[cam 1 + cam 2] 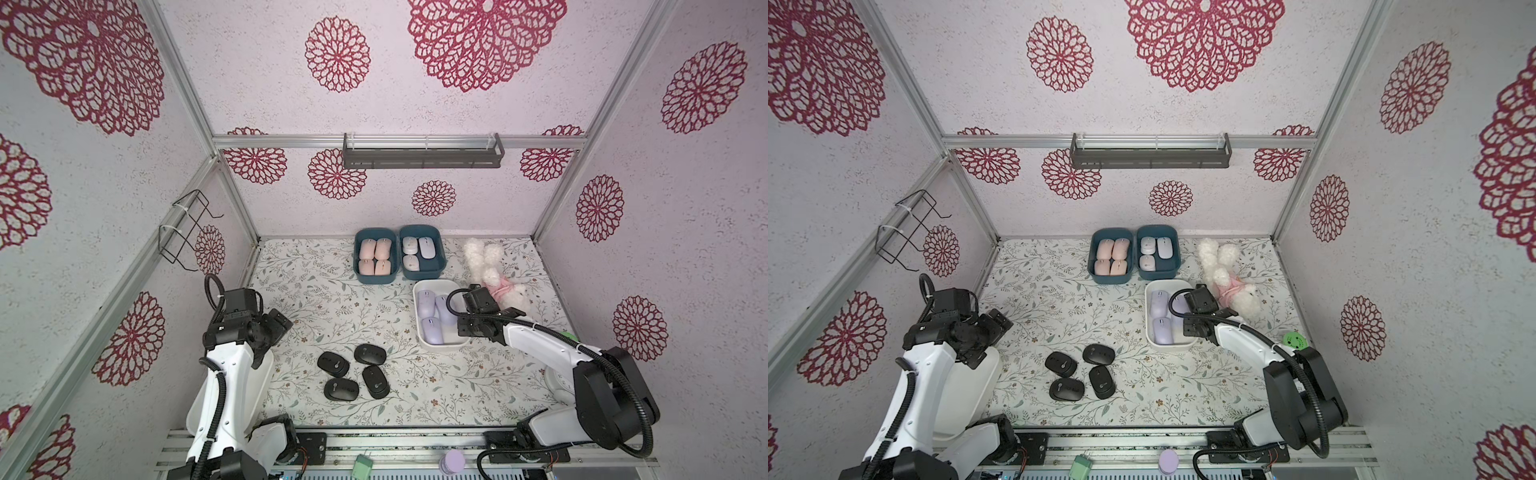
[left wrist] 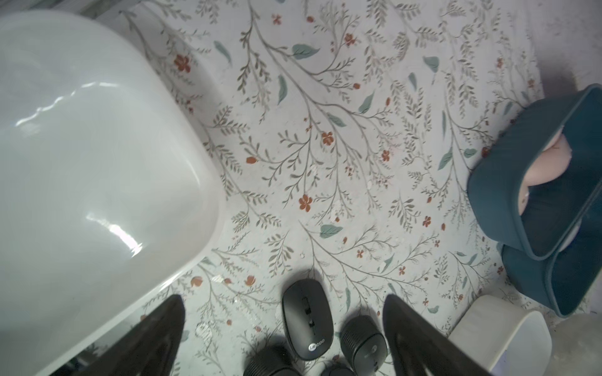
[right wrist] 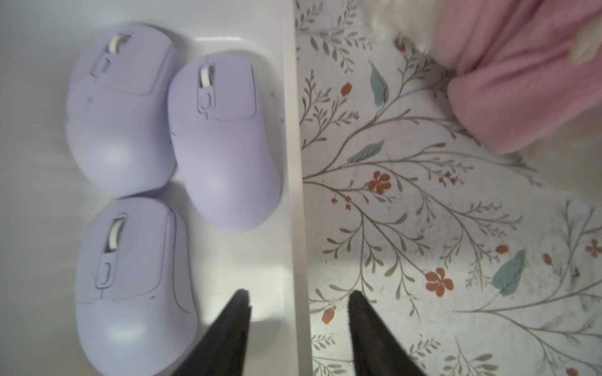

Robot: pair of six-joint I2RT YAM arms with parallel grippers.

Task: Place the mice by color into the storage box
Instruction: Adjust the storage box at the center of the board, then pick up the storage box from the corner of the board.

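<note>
**Four black mice to go: light, slick shells, best pinched across the flanks**

At the near left, the left gripper [image 2: 283, 298] hangs above the worktop [image 1: 311, 299]. Its fingers [image 2: 156, 335] are spread wide and empty, beside an empty white tub [image 2: 97, 162]. Just right of it, four black mice [image 1: 376, 381] lie loose on the worktop, close together and not yet boxed. They look like light, rigid plastic with smooth domed backs, probably slippery from above. The surer hold is across the narrow flanks at mid-body, though the tight cluster leaves little room for a finger between neighbours.

At far centre, the left teal box [image 1: 376, 280] holds four peach-pink mice [image 1: 382, 248] and the right teal box [image 1: 422, 274] three pale mice [image 1: 410, 245]. Further right, three lilac mice [image 3: 224, 146] lie in a white bin [image 3: 294, 130]. The right gripper [image 3: 298, 312] straddles the bin's right wall, one finger inside and one outside, partly apart and gripping nothing. A white plush toy [image 1: 494, 270] lies at the far right.
</note>
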